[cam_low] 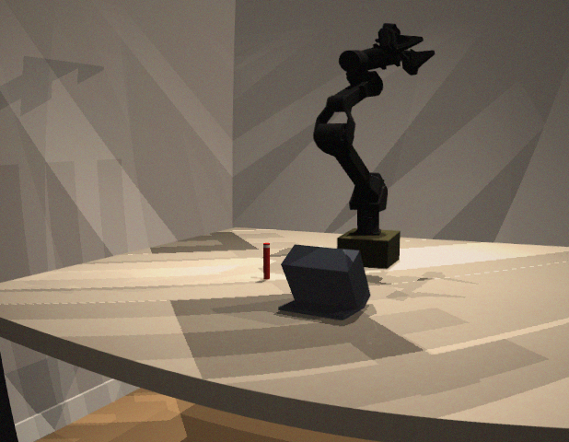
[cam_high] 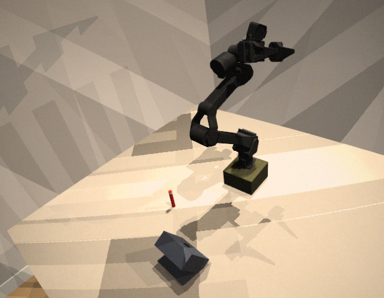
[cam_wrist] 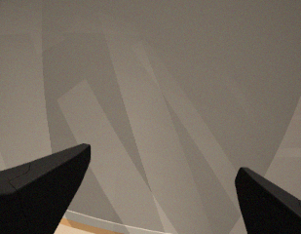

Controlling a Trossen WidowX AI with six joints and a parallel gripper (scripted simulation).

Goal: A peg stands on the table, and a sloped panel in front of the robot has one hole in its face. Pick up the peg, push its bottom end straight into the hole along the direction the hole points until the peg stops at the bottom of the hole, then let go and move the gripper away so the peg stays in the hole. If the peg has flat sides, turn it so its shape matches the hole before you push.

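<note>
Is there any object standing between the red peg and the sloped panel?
No. In the top view only bare table with shadows separates the peg from the panel. The open gripper is high above.

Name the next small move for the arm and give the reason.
Probably swing the gripper down toward the red peg. The gripper is open, empty, raised high and aimed away from the table, while the peg stands untouched, apart from the sloped panel.
</note>
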